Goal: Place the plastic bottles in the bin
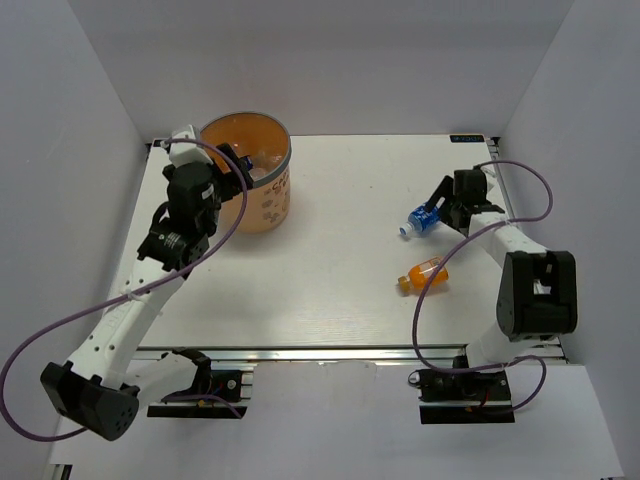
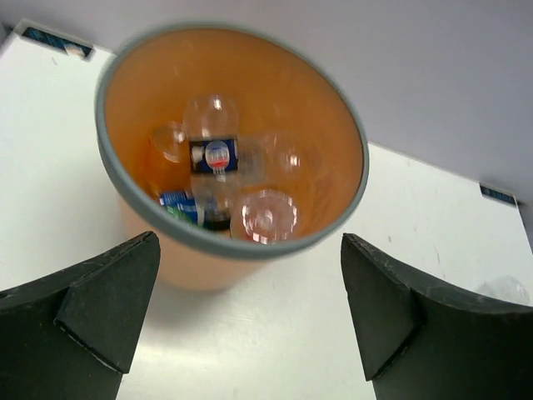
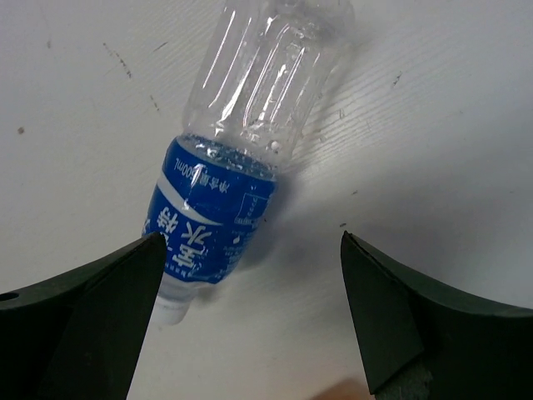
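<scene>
The bin (image 1: pixel 268 215), an orange bucket with a grey rim (image 2: pixel 233 243), stands at the table's back left. Several plastic bottles lie inside it, among them one with a blue label (image 2: pixel 215 155) and a clear one (image 2: pixel 268 215). My left gripper (image 1: pixel 238 168) (image 2: pixel 250 312) hangs open and empty over the bin's near rim. A blue-labelled clear bottle (image 1: pixel 422 220) (image 3: pixel 221 208) lies on its side at the right. My right gripper (image 1: pixel 437 208) (image 3: pixel 250 321) is open just above it, and the bottle lies toward the left finger (image 3: pixel 100 317). An orange bottle (image 1: pixel 423 274) lies nearer the front.
White walls close in the table (image 1: pixel 340 300) on the left, back and right. The right arm's base (image 1: pixel 435 385) stands at the front right, close to the orange bottle. Purple cables loop from both arms.
</scene>
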`<state>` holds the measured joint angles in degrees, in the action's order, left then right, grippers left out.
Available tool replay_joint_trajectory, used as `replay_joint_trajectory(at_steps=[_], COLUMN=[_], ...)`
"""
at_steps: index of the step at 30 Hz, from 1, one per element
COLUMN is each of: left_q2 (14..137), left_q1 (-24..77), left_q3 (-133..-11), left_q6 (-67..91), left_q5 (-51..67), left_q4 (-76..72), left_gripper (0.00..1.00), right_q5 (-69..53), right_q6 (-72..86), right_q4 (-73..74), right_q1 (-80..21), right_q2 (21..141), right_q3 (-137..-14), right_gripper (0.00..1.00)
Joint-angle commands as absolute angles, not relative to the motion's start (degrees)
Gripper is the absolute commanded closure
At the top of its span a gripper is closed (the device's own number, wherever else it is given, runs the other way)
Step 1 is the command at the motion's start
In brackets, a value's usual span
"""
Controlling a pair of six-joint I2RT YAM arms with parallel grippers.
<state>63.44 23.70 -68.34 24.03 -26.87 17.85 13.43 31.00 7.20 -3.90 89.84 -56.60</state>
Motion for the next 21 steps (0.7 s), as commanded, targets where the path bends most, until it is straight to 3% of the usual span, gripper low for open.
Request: replay_joint_trajectory(at_steps=[1,17,21], left_q2=[60.75,57.58,54.85], left_q1=[23.55,23.64,23.64], left_q3=[-61.64,-57.75,-56.34], left_q6=[27.59,27.95,28.56], left_q5=[-22.15,-20.57,-21.18], left_q4=[14.86,16.52,16.79], left_gripper=[0.02,0.02,0.02], right_q5=[14.77,16.61,13.28], right_q6=[32.96,37.35,33.24], right_q4=[7.29,17.76,13.11], right_q1=[-3.25,-3.08,-3.16], right_q2=[94.03,113.64,109.79], right_q3=[-63.87,-77.87,-77.61], right_gripper=[0.11,0.12,0.35])
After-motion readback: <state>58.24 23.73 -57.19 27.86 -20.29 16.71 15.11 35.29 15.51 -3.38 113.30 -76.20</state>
